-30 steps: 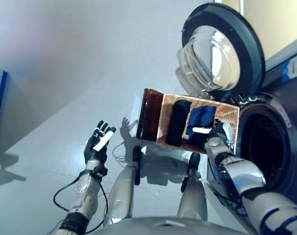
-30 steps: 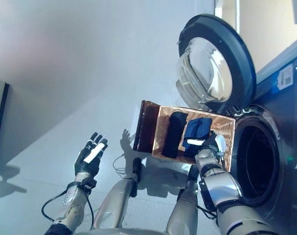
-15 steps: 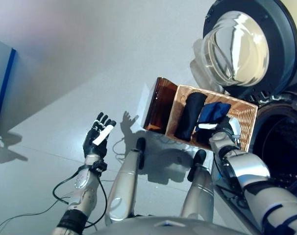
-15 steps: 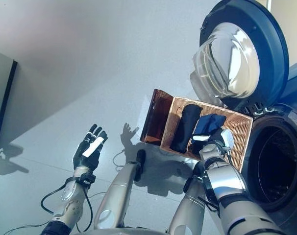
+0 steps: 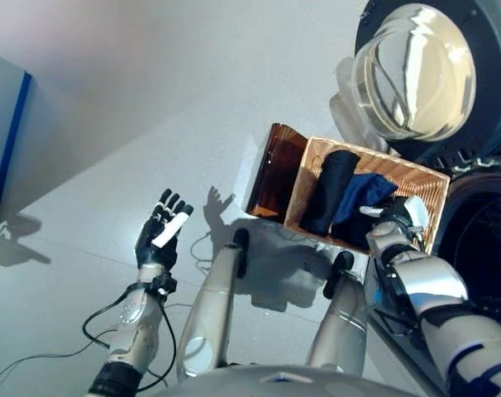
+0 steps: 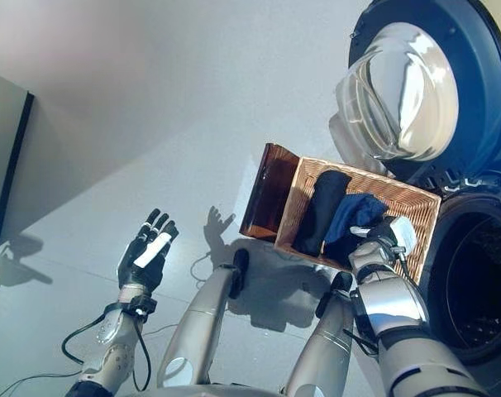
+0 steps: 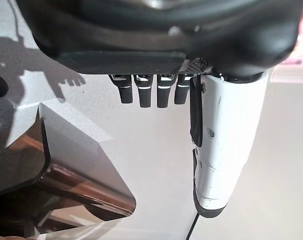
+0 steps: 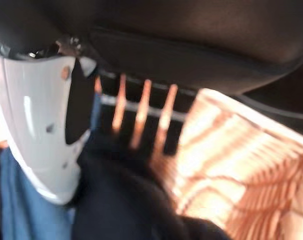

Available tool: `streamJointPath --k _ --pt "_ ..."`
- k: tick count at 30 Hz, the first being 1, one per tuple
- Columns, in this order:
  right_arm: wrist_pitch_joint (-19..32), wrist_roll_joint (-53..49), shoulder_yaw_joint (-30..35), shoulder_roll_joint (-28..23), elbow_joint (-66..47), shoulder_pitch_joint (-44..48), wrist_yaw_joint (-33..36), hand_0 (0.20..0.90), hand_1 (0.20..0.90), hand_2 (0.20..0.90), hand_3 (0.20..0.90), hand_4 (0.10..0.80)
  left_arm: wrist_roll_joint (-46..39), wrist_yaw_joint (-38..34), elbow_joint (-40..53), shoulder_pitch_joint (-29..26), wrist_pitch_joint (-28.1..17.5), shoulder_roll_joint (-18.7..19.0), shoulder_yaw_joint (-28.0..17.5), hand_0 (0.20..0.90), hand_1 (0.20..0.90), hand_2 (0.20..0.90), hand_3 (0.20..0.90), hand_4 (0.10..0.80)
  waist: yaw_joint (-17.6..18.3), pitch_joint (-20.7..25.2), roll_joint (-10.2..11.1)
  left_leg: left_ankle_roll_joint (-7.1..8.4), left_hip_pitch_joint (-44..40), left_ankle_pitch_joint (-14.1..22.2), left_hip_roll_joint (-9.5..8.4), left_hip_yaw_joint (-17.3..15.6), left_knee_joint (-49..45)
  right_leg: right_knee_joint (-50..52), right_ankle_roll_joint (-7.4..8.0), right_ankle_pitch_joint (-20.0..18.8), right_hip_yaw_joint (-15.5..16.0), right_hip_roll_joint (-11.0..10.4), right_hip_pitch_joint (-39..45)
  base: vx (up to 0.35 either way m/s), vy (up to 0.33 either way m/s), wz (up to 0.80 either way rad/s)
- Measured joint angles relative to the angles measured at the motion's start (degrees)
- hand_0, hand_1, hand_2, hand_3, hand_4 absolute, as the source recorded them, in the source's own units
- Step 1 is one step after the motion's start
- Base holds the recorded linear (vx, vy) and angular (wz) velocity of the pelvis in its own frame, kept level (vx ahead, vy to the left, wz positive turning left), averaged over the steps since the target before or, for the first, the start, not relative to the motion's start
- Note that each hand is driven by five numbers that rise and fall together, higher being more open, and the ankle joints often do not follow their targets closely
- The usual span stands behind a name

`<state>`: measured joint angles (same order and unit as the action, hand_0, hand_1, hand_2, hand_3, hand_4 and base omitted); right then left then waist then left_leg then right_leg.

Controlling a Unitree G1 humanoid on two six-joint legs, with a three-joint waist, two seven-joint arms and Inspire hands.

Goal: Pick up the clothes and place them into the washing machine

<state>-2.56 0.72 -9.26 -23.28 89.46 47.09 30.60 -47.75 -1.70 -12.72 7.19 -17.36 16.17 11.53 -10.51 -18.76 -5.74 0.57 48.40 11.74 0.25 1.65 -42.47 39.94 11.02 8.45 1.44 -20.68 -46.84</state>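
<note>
Wicker basket (image 5: 428, 194): rectangular, woven, light brown, standing on a raised, glossy dark-brown stand directly before the washing machine (image 6: 474, 281). Its long axis runs from the brown side toward the machine's drum opening. The glossy dark-brown stand shows along the basket's end farthest from the right hand.

Black garment (image 5: 331, 188): rolled or folded into a long bundle, lying inside the basket, its long axis across the basket's width, on the far side of the blue piece from the right hand.

Blue garment (image 6: 354, 212): crumpled, lying in the basket just beside the black bundle and directly at the right hand's fingertips; its length runs roughly parallel to the black one.

Right hand (image 5: 395, 223): reaching into the basket's near corner by the machine, white-covered thumb against the blue cloth. In the right wrist view the fingers (image 8: 141, 112) reach down into dark cloth; whether they have closed on it cannot be told.

Left hand (image 5: 159, 236): raised over bare floor, well apart from the basket, fingers straight and spread, holding nothing.

Washing machine door (image 5: 424, 74): round, dark-rimmed, glass bowl, swung fully open beyond the basket.

Floor (image 6: 151, 124): smooth, pale grey, glossy. A dark-edged panel (image 5: 7, 149) stands at the room's left edge.
</note>
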Motion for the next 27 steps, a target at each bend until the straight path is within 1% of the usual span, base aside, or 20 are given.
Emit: streamJointPath --k 3,6,17,21,23,25,26,27 --pt "0.1 0.0 0.0 -0.1 -0.1 0.0 -0.8 0.200 0.200 0.200 0.200 0.300 0.0 0.0 0.1 0.0 0.0 0.0 0.2 0.900 0.900 0.900 0.900 0.800 0.0 0.8 -0.9 0.13 1.2 0.2 0.01 0.4 -1.2 1.2 0.16 0.5 -0.1 0.0 -1.1 -0.017 -0.005 0.03" --pt "0.1 0.1 0.0 0.3 -0.3 0.0 -0.8 0.200 0.200 0.200 0.200 0.300 0.0 -0.1 1.5 0.3 0.0 0.1 0.2 0.900 0.900 0.900 0.900 0.800 -0.1 1.2 -1.2 0.19 2.0 0.3 0.01 0.3 -2.0 2.4 0.16 0.9 -0.6 0.0 -2.2 0.000 0.000 0.00" --pt "0.0 0.6 0.4 1.6 0.1 -0.9 -0.6 0.200 0.200 0.200 0.200 0.300 -0.1 0.0 1.9 0.9 0.0 0.4 0.2 0.900 0.900 0.900 0.900 0.800 0.4 2.2 -1.1 0.06 2.6 0.6 0.11 0.3 -2.5 2.2 0.14 0.9 -0.8 0.2 -2.6 0.000 0.000 0.00" --pt "0.2 0.2 1.6 1.5 -0.3 -0.9 -0.5 0.200 0.200 0.200 0.200 0.300 -0.1 -0.1 1.9 0.9 0.0 0.5 0.2 0.900 0.900 0.900 0.900 0.800 0.6 2.3 -1.0 -0.11 2.8 0.7 0.16 0.3 -2.5 1.8 0.50 0.7 -0.8 0.3 -2.5 0.000 0.000 0.00" --pt "0.8 -2.8 5.0 1.6 -1.4 -1.2 -0.4 0.200 0.200 0.200 0.200 0.300 -0.1 -0.3 1.9 0.9 0.0 0.5 0.2 0.900 0.900 0.900 0.900 0.800 0.8 2.3 -0.9 -0.12 2.8 0.7 0.14 0.3 -2.5 1.7 0.50 0.7 -0.8 0.4 -2.5 0.000 0.000 0.00" --pt "3.1 -8.7 9.1 2.0 -4.0 -3.0 -0.3 0.200 0.200 0.200 0.200 0.300 -0.1 -0.7 1.9 0.9 0.0 0.5 0.1 0.900 0.900 0.900 0.900 0.800 1.0 2.4 -0.8 -0.14 2.8 0.7 0.38 0.2 -2.4 1.1 0.46 0.4 -0.9 0.6 -2.5 -0.034 -0.004 -0.09" --pt "4.4 -11.6 10.0 2.3 -5.7 -4.0 -0.3 0.200 0.200 0.200 0.200 0.300 -0.1 -0.9 1.8 1.1 -0.1 0.5 -0.1 0.900 0.900 0.900 0.900 0.800 1.1 2.4 -0.7 -0.15 2.8 0.7 0.74 -0.1 -2.2 0.4 0.34 0.0 -0.9 1.0 -2.4 0.012 -0.016 -0.21" --pt "5.7 -13.6 10.5 2.5 -6.8 -5.0 -0.4 0.200 0.200 0.200 0.200 0.300 -0.1 -0.9 1.7 1.4 -0.1 0.5 -0.3 0.900 0.900 0.900 0.900 0.800 1.4 2.5 -0.6 -0.20 2.8 0.5 0.95 -0.3 -2.0 -0.7 0.55 -1.3 -0.9 1.4 -2.3 0.006 -0.020 -0.23"
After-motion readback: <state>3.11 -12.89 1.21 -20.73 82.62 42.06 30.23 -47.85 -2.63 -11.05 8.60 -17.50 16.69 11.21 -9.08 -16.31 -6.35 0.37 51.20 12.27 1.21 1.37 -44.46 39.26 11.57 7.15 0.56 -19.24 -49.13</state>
